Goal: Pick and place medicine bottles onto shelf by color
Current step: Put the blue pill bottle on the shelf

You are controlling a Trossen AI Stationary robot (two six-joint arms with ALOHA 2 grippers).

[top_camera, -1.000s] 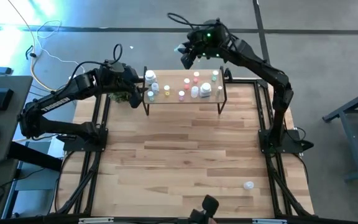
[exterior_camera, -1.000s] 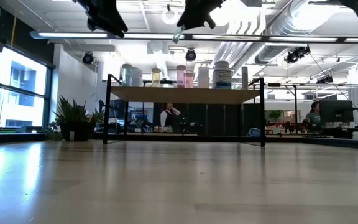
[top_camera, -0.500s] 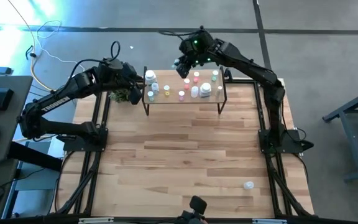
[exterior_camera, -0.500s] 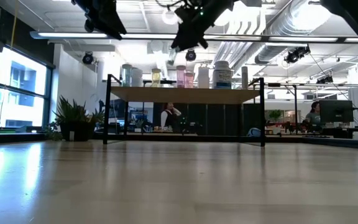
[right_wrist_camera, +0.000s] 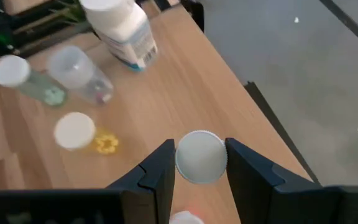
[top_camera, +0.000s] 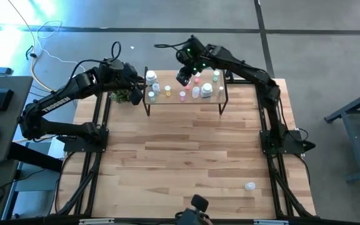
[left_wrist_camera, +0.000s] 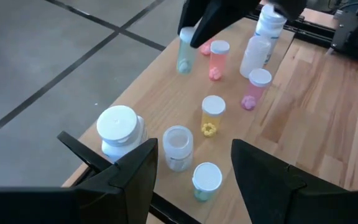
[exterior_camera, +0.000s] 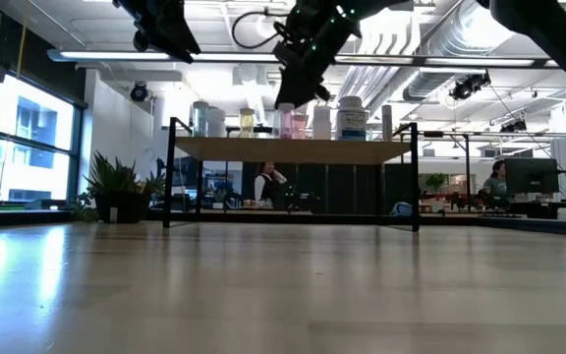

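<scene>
The shelf (top_camera: 183,99) is a narrow light-wood board on black legs at the table's far side. Several small bottles stand on it: white, clear, pink, yellow and green (left_wrist_camera: 213,112). My right gripper (top_camera: 183,76) hangs over the shelf's middle, toward its far edge. It is shut on a pale green bottle with a white cap (left_wrist_camera: 184,50), which also shows in the right wrist view (right_wrist_camera: 199,157). My left gripper (left_wrist_camera: 194,155) is open and empty above the shelf's left end (top_camera: 137,84). One more bottle (top_camera: 250,185) stands on the table near the right front. My right gripper pinches the pale green bottle's top, at its white cap (right_wrist_camera: 199,157), between its two fingers (right_wrist_camera: 160,171). The fingers come from above, slanting down. The bottle hangs roughly upright below them (left_wrist_camera: 184,59), clear of the shelf board.
A large white bottle (left_wrist_camera: 118,127) stands at the shelf's left end, and taller white ones (left_wrist_camera: 263,31) at its right. A green plant (top_camera: 122,95) sits by the shelf's left legs. The wide tabletop (top_camera: 186,162) lies in front of the shelf.
My right gripper has carried the pale green bottle almost straight down toward the shelf. It has stayed shut on the bottle.
</scene>
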